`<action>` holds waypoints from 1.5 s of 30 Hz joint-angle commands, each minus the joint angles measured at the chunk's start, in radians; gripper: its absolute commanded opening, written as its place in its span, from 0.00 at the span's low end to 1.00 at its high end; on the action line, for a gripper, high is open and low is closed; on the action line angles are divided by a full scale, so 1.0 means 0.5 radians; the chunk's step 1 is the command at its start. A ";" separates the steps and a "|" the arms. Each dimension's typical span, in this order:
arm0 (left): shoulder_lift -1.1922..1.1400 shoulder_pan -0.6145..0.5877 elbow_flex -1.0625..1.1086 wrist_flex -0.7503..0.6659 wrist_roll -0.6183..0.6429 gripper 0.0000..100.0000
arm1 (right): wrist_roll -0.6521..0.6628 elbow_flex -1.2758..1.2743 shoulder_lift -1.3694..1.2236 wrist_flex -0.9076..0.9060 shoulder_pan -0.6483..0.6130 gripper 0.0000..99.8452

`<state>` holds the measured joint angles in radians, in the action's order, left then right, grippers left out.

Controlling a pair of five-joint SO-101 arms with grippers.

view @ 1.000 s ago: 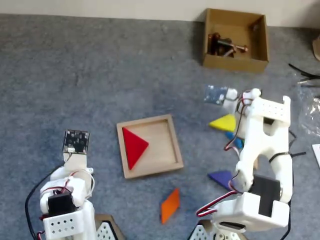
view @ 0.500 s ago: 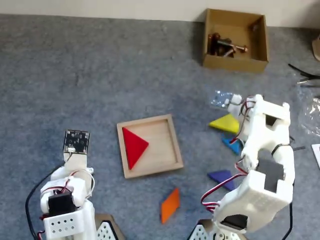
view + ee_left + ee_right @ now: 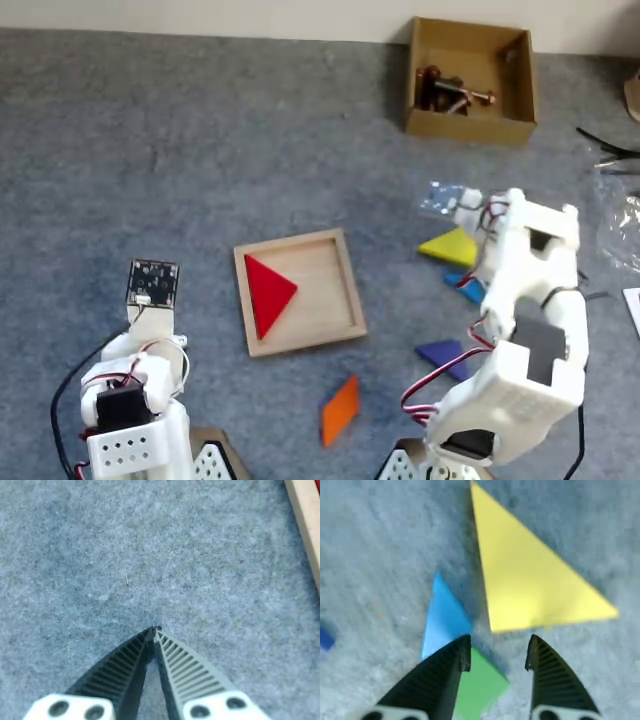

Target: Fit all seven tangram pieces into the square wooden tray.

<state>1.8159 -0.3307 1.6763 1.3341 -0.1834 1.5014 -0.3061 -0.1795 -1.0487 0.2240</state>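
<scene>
The square wooden tray point(image 3: 327, 292) lies flat near the middle of the grey surface point(image 3: 150, 150), and so far only the red triangle point(image 3: 266, 292) sits in it, tucked against the tray's left wall. The other pieces I can see lie loose outside it. The orange parallelogram point(image 3: 341, 408) is toward the near edge, just below the tray. The dark blue triangle point(image 3: 443, 355) is off to the right of that.

Farther toward the right edge sit the yellow triangle point(image 3: 448, 246) and a light blue triangle point(image 3: 468, 288), partly under the right arm point(image 3: 525, 300). From that arm's wrist, the yellow triangle point(image 3: 530, 585) and light blue triangle point(image 3: 445, 615) lie close together, with a green piece point(image 3: 480, 685) tight against them. The right claw point(image 3: 498, 645) hangs open over that cluster — one finger point(image 3: 445, 675) over the seam between the green and light blue pieces, the other beside the yellow triangle's edge.

The left claw point(image 3: 155, 630) is closed, tips together over bare carpet, gripping nothing — the tray's edge point(image 3: 305, 520) is off to one side of it. A cardboard box point(image 3: 470, 125) of odds and ends stands at the far edge, toward the right corner.
</scene>
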 commanded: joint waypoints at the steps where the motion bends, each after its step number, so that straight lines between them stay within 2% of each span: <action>1: 0.011 -0.035 0.038 0.003 0.009 0.01 | -0.163 -0.005 0.020 0.038 -0.158 0.18; 12: 0.011 -0.035 0.038 0.003 0.009 0.01 | -0.448 0.002 0.020 0.066 -0.548 0.18; 17: 0.011 -0.035 0.038 0.003 0.009 0.01 | -0.595 -0.017 0.020 0.290 -0.640 0.18; 26: 0.011 -0.035 0.038 0.003 0.009 0.01 | -0.914 -0.002 0.035 0.244 -0.726 0.18; 35: 0.011 -0.035 0.038 0.003 0.009 0.01 | -0.801 0.348 0.023 -0.226 -0.667 0.18; 38: 0.011 -0.035 0.038 0.003 0.009 0.01 | -0.792 0.440 0.023 -0.269 -0.637 0.19; 42: 0.011 -0.035 0.038 0.003 0.009 0.01 | -0.786 0.480 0.020 -0.262 -0.606 0.27; 45: 0.011 -0.035 0.038 0.003 0.009 0.01 | -0.660 0.471 0.020 -0.262 -0.606 0.28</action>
<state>1.8159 -0.3307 1.6763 1.3341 -0.1834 1.1208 -0.1266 -0.1795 -1.1684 -0.0921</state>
